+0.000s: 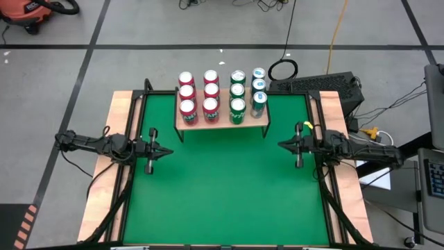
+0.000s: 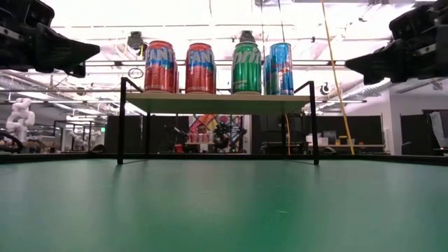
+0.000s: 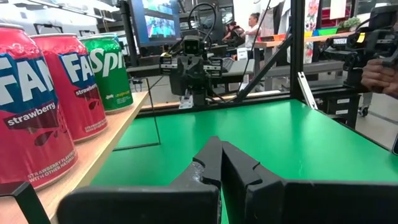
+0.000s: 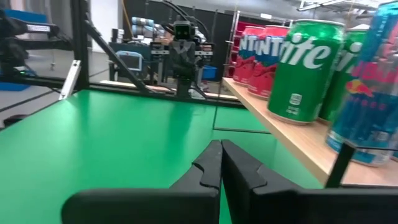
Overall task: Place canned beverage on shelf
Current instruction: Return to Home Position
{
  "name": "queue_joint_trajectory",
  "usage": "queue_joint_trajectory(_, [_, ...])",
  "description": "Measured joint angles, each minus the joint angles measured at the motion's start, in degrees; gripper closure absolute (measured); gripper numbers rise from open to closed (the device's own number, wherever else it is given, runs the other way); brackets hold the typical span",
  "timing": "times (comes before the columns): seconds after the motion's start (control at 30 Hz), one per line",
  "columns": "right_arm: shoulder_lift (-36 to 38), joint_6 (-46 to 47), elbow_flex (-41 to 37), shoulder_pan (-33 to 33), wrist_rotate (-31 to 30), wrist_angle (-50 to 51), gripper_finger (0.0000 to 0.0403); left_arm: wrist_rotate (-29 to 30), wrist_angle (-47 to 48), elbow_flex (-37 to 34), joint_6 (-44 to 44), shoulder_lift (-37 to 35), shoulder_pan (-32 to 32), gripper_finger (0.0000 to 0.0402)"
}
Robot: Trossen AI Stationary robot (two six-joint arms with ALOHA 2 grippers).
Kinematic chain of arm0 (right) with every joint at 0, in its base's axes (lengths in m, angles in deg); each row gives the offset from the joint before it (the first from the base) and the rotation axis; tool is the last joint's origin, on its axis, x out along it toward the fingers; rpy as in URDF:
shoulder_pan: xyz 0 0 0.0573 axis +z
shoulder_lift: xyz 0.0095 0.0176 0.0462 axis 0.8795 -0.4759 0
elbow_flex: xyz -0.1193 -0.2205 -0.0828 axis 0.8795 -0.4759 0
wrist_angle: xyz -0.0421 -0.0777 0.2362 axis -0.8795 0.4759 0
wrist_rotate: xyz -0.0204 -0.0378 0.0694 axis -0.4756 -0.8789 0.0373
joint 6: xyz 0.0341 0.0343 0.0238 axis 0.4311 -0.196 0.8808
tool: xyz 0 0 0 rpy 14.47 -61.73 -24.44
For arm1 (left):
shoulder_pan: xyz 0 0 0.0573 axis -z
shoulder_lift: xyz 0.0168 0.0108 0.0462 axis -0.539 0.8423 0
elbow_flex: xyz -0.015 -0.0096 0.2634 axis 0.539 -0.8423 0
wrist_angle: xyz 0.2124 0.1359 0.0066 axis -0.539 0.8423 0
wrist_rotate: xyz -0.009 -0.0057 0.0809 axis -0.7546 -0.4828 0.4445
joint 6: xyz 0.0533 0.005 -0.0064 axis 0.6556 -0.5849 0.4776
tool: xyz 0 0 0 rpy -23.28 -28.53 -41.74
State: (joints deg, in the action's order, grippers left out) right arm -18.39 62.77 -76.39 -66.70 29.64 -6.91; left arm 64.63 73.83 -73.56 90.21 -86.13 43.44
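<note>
I take this for a robotics lab, judging by what surrounds the shelf (image 2: 217,103); behind it, seen between its legs, stand dark workbenches (image 2: 350,145); to its left a white robot-like figure (image 2: 19,115); from above, the grey floor (image 1: 139,28) beyond it carries black tape lines and loose cables (image 1: 274,5), with a shop vacuum (image 1: 28,14) far to its left and a keyboard (image 1: 316,85) far to its right; farther off, a monitor (image 3: 158,22) and a person (image 3: 252,28) at benches.
</note>
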Motion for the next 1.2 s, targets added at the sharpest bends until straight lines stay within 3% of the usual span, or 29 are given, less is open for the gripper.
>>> queue_joint_trajectory(0.83, [0.0,-1.4,0.0,2.4,-0.1,-1.5,0.0403,-1.9,0.1,0.0,3.6,0.0,-1.8,0.0398])
queue_joint_trajectory(1.2, [-0.1,-1.4,0.0,2.4,-0.1,-1.7,0.0403,-9.6,1.1,-0.1,-1.1,0.0,-7.6,0.0398])
